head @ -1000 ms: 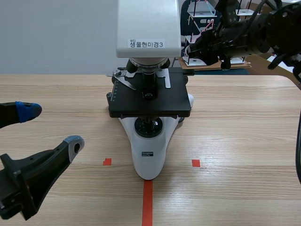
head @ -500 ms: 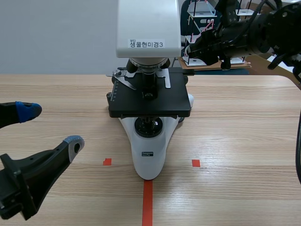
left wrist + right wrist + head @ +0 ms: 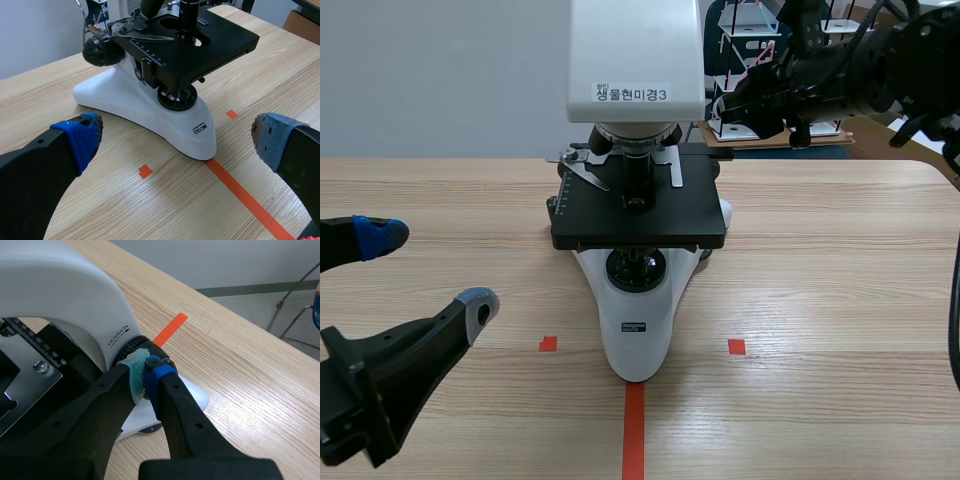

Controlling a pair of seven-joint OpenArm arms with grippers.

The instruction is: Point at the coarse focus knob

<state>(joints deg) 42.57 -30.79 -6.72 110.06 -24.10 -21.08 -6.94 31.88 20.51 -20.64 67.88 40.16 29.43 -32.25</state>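
Observation:
A white microscope (image 3: 636, 330) with a black stage (image 3: 690, 215) stands mid-table. Its black coarse focus knob (image 3: 101, 49) shows on one side in the left wrist view. On the opposite side, a knurled black knob (image 3: 131, 345) sits by the word TENSION. My right gripper (image 3: 146, 376) is shut, and its pads (image 3: 135, 374) touch that knob's rim. In the scene view the right gripper (image 3: 721, 106) sits high behind the microscope head. My left gripper (image 3: 428, 270) hangs open at the near left, well short of the microscope (image 3: 150, 107), with nothing between its fingers (image 3: 79, 139).
The wooden table (image 3: 840, 300) stretches bare to both sides of the microscope. A white rack (image 3: 750, 40) stands behind the far edge. Chair legs (image 3: 295, 315) show on the floor past the table edge in the right wrist view.

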